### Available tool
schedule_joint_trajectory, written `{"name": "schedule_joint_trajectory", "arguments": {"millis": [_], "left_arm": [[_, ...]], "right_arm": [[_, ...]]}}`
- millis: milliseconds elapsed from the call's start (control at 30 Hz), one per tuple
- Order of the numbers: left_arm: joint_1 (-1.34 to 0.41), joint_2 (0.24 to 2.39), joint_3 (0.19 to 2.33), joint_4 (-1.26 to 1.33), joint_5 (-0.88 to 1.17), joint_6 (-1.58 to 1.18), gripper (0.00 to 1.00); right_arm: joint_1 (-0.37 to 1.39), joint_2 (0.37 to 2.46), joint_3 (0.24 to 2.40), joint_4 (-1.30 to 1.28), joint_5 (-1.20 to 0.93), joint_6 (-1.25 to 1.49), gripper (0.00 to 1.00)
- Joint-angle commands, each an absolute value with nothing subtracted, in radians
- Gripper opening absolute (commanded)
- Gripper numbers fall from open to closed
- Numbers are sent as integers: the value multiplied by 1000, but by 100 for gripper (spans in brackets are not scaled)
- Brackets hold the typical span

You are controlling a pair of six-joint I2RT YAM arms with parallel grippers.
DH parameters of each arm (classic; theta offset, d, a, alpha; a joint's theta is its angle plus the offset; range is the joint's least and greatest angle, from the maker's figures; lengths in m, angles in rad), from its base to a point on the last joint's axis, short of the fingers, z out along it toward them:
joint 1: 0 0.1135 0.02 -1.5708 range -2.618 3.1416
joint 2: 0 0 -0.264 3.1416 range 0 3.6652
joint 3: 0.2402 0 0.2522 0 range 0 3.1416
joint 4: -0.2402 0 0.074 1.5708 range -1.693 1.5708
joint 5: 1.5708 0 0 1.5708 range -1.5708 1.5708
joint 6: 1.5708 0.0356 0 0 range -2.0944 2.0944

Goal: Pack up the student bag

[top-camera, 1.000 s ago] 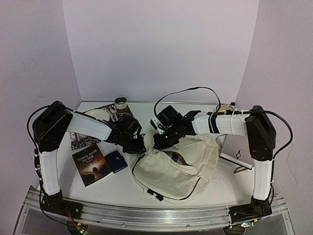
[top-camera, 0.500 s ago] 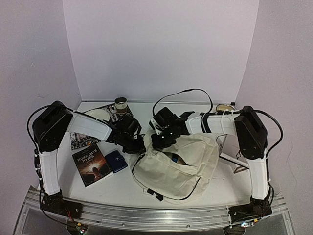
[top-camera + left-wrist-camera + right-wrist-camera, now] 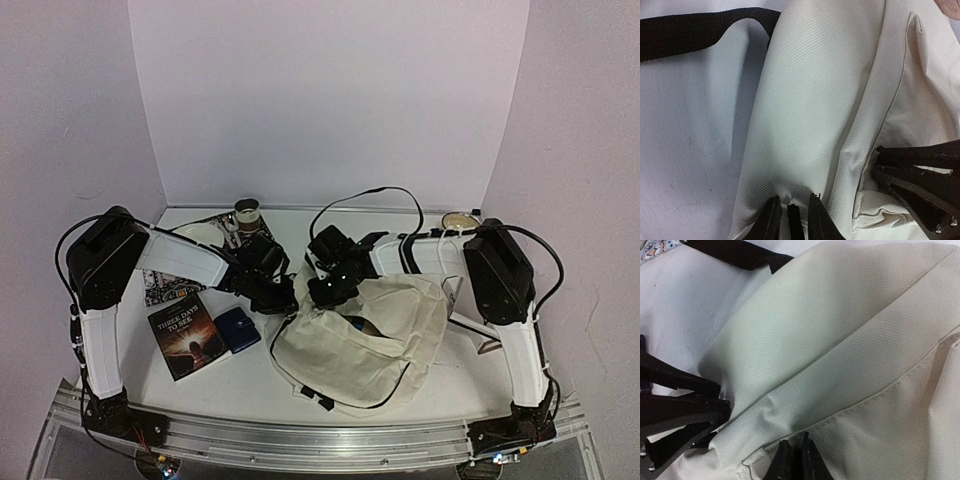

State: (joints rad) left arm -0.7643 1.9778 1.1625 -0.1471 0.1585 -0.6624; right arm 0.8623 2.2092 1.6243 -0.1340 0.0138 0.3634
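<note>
The student bag [image 3: 365,345] lies slumped on the desk [image 3: 250,388], right of centre, its mouth facing the far side. The left jaws are nearly closed, pinching a fold of its cream fabric. Just beside them, the right jaws are pressed almost together on its hem.

A paperback titled "Three Days to See" [image 3: 185,338] lies near left on the white table [image 3: 250,385], a small dark blue pouch [image 3: 238,328] just to its right. Farther back sit a white bowl [image 3: 200,236], a brown cup [image 3: 247,213] and a patterned sheet [image 3: 163,287].
</note>
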Motion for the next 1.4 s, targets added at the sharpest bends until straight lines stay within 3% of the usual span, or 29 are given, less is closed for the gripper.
{"name": "schedule_joint_trajectory", "arguments": {"millis": [0, 300, 900, 1367], "left_arm": [[-755, 2005, 1110, -279, 115, -662, 20], [-752, 2027, 1106, -284, 87, -668, 20], [-709, 2092, 1125, -308, 78, -669, 17], [-589, 2105, 1159, -313, 101, -654, 16]], "right_arm": [[858, 2205, 1657, -201, 24, 355, 1], [858, 2030, 1595, -178, 8, 326, 0], [858, 1582, 983, 40, 8, 422, 0], [858, 1374, 747, 6, 220, 471, 0]]}}
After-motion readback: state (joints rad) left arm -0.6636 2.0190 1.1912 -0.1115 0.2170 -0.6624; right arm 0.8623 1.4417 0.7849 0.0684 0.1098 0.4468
